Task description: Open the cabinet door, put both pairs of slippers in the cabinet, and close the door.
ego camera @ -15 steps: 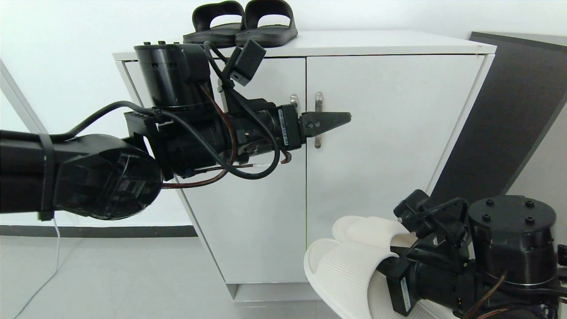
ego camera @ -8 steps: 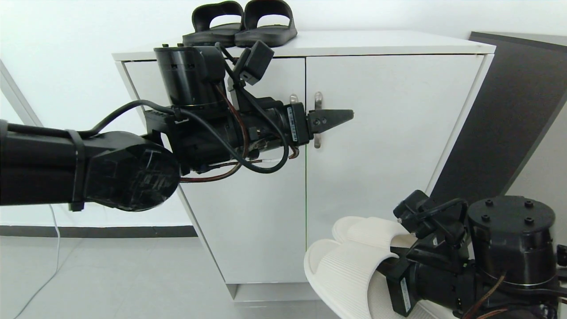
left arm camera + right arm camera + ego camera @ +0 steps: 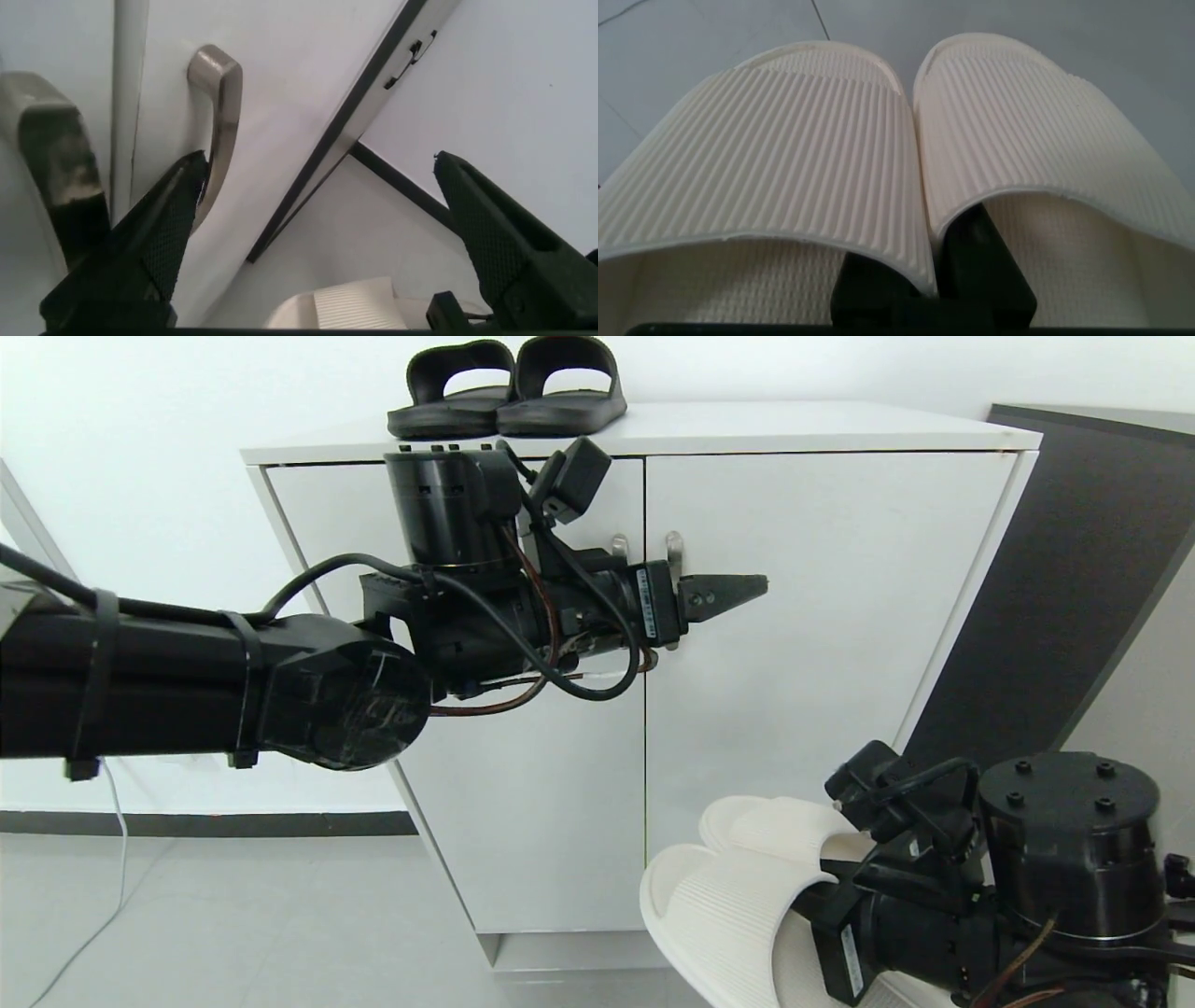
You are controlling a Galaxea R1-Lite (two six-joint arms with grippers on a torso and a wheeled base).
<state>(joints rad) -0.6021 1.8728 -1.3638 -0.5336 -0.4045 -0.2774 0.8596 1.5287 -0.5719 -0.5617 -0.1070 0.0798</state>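
Left end effector [image 3: 739,590], jaws wide and empty, level with the door handle [image 3: 674,553], presumably to pull; right end effector [image 3: 936,273] clamps white slippers [image 3: 738,896] at 5 o'clock, ready; black slippers [image 3: 509,392] atop closed cabinet [image 3: 822,616], 12 o'clock.

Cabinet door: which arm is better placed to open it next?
Left. The left tool is open and level with the door handle, which sits just inside its gap. The right tool is low, shut on the white slippers.
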